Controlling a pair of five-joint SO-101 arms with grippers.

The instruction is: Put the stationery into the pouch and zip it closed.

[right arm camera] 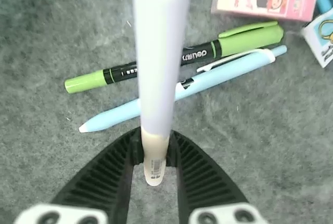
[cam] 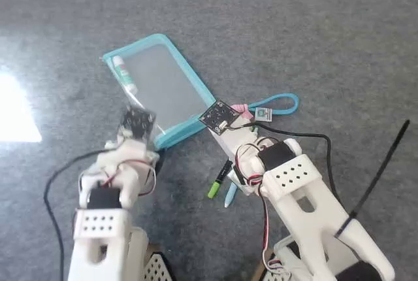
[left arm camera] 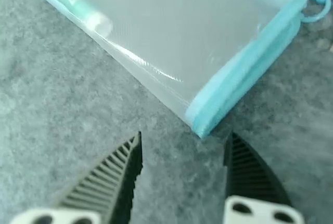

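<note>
Grey mat (cam: 326, 46): pouch (cam: 160, 88) x1, pens (right arm camera: 234, 39) x2, stick (right arm camera: 158, 52) x1

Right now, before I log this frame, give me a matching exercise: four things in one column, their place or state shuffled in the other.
Things:
1 glue stick
2 green marker
3 pale stick
4 left pincer

Places or states:
A open, at the pouch's corner
B clamped in the right pincer
C inside the pouch
D lying on the mat beside the light blue pen

Pairs: 1-C, 2-D, 3-B, 4-A
</note>
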